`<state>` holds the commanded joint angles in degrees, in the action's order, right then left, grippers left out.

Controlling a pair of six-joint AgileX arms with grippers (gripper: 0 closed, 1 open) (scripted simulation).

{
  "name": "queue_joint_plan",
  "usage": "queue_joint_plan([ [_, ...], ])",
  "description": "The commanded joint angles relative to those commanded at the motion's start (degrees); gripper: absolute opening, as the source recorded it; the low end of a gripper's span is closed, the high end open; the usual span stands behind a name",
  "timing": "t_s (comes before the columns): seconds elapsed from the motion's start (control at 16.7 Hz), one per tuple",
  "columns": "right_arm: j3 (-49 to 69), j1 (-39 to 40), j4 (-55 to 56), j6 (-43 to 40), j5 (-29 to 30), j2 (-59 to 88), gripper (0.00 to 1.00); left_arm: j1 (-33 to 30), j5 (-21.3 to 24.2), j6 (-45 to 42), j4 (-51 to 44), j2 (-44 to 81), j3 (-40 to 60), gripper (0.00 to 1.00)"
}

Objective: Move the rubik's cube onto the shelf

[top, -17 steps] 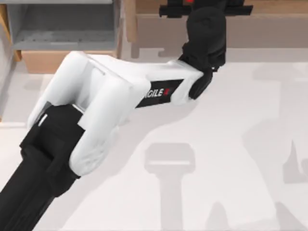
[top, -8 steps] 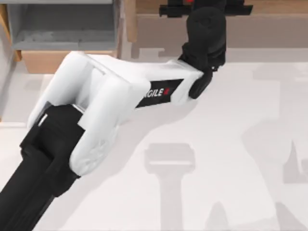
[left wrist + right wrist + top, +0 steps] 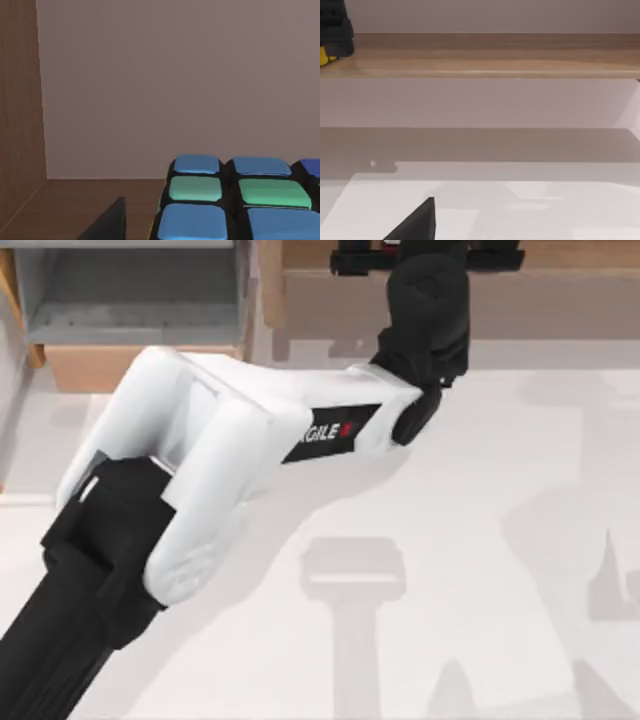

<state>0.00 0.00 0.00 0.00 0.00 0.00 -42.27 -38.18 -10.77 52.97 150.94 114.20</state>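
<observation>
At the far edge of the table [image 3: 480,540], the left arm [image 3: 210,450] reaches to the shelf [image 3: 570,255], with the left gripper [image 3: 425,257] over its ledge. Whether its jaws grip or stand apart cannot be told. The rubik's cube [image 3: 235,200] sits close before the wrist camera, on the shelf surface beside a fingertip [image 3: 107,225]. The right gripper [image 3: 415,222] is parked above the table, facing the shelf.

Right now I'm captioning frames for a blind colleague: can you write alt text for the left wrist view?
A rubik's cube with blue and green stickers on a black grid sits close to the camera on the shelf, a brown wooden surface. A plain grey-brown back wall rises behind it, a wooden side panel stands at one edge, and a dark finger of the left hand pokes into view.
</observation>
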Motion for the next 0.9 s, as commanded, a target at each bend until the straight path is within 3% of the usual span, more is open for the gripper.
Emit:
queue_joint_plan([
  [0.48,0.0,0.0,0.0,0.0,0.0,0.0,1.0,-0.2,1.2,-0.8,0.5,-0.7,-1.6,1.0],
  [0.66,0.0,0.0,0.0,0.0,0.0,0.0,1.0,0.1,6.0,-4.3,2.9,-3.9,-8.3,1.0],
  [0.9,0.0,0.0,0.0,0.0,0.0,0.0,1.0,2.0,17.0,-12.3,8.0,-10.6,-23.6,1.0],
])
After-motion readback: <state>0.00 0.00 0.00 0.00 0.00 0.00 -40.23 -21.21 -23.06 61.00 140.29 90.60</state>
